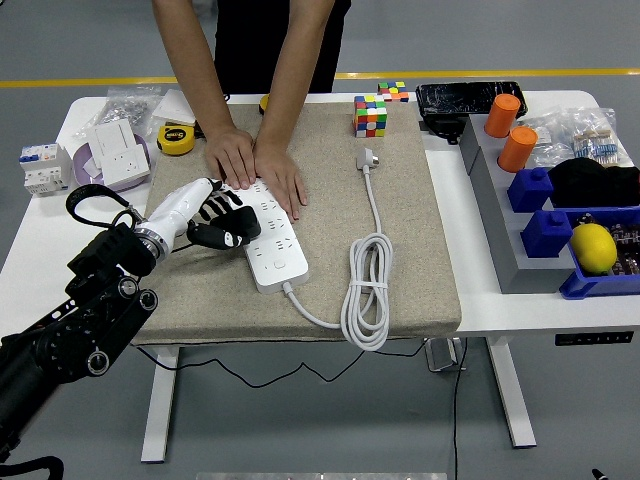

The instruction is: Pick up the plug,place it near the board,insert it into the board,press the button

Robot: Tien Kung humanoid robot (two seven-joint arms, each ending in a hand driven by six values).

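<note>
The board's own plug lies at the mat's (420, 260) twelve o'clock end, its coiled cable (366, 290) trailing toward six, well apart from the board (272, 240). Left hand (222, 222) rests with fingers loosely curled, holding a black plug, at the board's nine o'clock edge, while a person's hands (255, 165) press its far end.

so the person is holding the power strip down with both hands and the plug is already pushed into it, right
Not quite. In the head view the person's hands do press on the far end of the power strip, but the plug is not inserted: it is held in the left hand, at the strip. The left hand rests over the strip.
</note>
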